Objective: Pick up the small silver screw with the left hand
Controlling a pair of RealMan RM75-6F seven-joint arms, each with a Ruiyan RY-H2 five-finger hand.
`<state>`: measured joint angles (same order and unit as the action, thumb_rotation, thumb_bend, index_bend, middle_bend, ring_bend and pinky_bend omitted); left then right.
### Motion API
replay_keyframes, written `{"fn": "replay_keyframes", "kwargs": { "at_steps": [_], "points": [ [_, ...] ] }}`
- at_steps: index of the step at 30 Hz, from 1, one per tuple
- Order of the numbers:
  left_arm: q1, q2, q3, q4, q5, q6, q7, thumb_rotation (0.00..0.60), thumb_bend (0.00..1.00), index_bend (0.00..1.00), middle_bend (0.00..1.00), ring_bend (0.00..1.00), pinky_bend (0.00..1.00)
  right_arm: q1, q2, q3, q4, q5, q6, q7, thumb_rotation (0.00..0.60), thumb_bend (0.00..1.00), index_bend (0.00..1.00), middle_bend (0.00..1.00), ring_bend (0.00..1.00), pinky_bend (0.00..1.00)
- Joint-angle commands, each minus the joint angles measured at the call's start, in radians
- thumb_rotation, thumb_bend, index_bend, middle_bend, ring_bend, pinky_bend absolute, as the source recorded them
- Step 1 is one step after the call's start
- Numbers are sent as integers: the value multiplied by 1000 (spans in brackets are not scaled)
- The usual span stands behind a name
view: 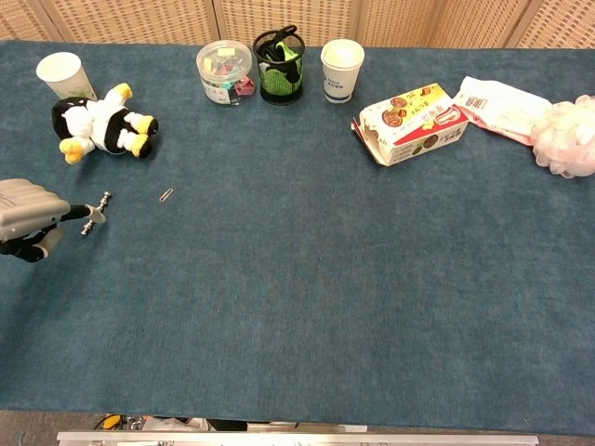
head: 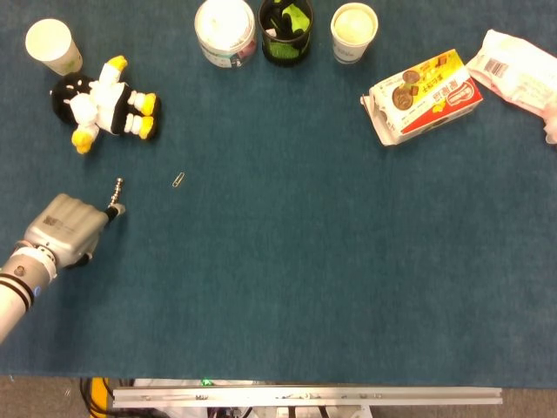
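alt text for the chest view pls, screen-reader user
The robot's left hand at the blue table's left edge touches a small silver screw. A paperclip lies just right of it; a penguin plush sits behind it.
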<state>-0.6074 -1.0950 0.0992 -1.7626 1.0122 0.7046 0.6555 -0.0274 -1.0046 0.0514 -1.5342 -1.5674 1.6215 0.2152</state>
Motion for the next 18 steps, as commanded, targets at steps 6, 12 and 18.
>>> {"fn": "replay_keyframes", "kwargs": {
  "at_steps": [6, 12, 18],
  "points": [
    [-23, 0, 47, -20, -43, 24, 20, 573, 787, 136, 852, 873, 806, -2, -3, 0, 6, -1, 3, 8, 600, 309, 544, 616, 633, 427],
    [-39, -6, 69, -18, -72, 47, 38, 570, 787, 146, 853, 874, 807, -6, -2, 0, 9, 0, 9, 13, 600, 308, 544, 616, 635, 427],
    [-57, -7, 79, -9, -111, 70, 49, 553, 787, 150, 854, 875, 807, -11, -1, -1, 8, 0, 13, 14, 600, 308, 544, 615, 637, 427]
  ]
}}
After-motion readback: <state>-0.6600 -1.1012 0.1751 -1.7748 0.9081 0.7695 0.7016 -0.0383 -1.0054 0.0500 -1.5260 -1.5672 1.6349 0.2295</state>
